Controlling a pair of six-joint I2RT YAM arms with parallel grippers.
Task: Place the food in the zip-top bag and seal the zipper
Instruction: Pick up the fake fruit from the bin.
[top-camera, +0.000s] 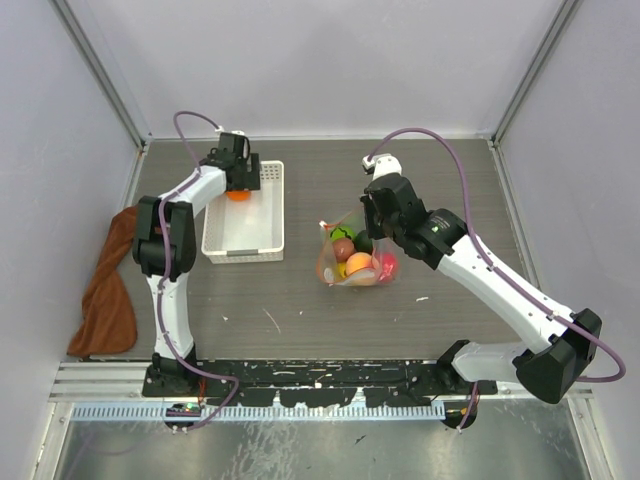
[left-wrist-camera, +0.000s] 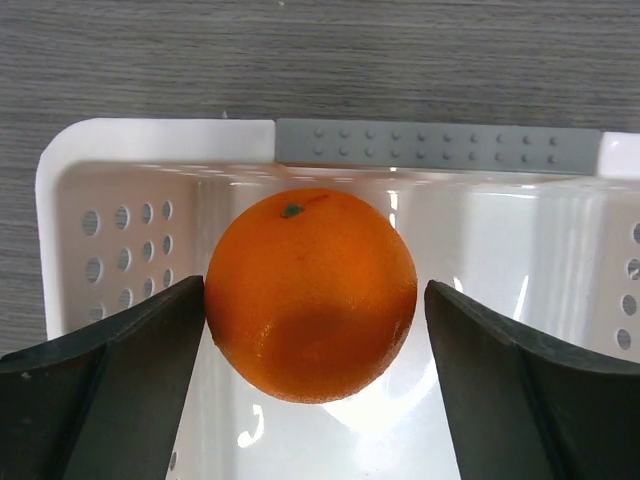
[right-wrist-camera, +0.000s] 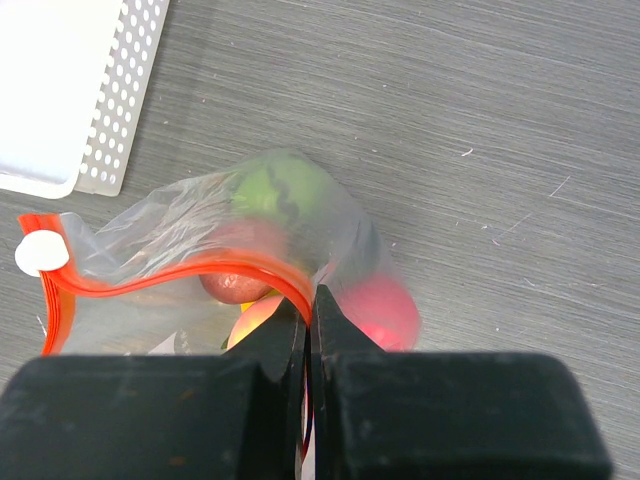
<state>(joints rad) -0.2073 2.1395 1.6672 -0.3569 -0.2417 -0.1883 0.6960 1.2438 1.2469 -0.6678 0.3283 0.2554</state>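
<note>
An orange toy fruit (left-wrist-camera: 310, 295) sits at the far end of the white slotted basket (top-camera: 246, 228), also seen from above (top-camera: 237, 194). My left gripper (left-wrist-camera: 315, 292) is open around it: the left finger touches it, the right finger stands a little apart. The clear zip-top bag (top-camera: 355, 258) lies mid-table and holds green (right-wrist-camera: 280, 190), maroon (right-wrist-camera: 232, 286), peach (right-wrist-camera: 255, 318) and magenta (right-wrist-camera: 388, 310) pieces. My right gripper (right-wrist-camera: 311, 300) is shut on its red-orange zipper strip (right-wrist-camera: 150, 281), holding the mouth up. The white tab (right-wrist-camera: 40, 252) is at the strip's left end.
A brown cloth (top-camera: 105, 295) lies along the table's left edge. The basket's corner (right-wrist-camera: 95, 100) lies just left of the bag. Grey walls close in the left, back and right sides.
</note>
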